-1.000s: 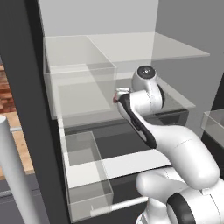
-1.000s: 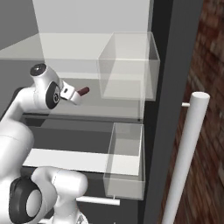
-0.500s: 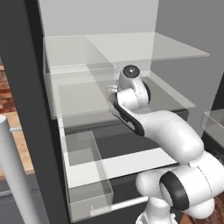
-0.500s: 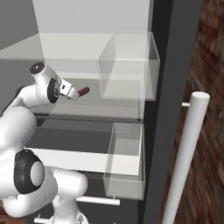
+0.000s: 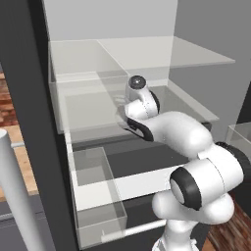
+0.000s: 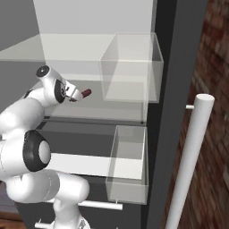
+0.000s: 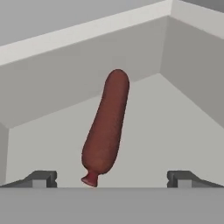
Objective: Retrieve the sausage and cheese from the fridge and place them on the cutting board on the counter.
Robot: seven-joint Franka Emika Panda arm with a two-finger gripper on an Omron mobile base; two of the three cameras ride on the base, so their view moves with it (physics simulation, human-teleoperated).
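The gripper point(image 7: 112, 179) stood fully open inside the fridge point(image 6: 174, 53), its two fingertips point(image 7: 41, 178) spread wide and holding nothing. The sausage point(image 7: 106, 127) lay on the pale shelf floor point(image 7: 175, 140) between the tips in the hand view, untouched, its knotted end near 6 o'clock and its rounded end pointing toward 12 o'clock, at the back wall point(image 7: 65, 83).

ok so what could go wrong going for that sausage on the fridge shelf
The sausage lies lengthwise between the open fingers, its near tip level with them, so closing now might only pinch the knotted end and let it slip. It is round, so a nudge could roll it deeper along the glass shelf.
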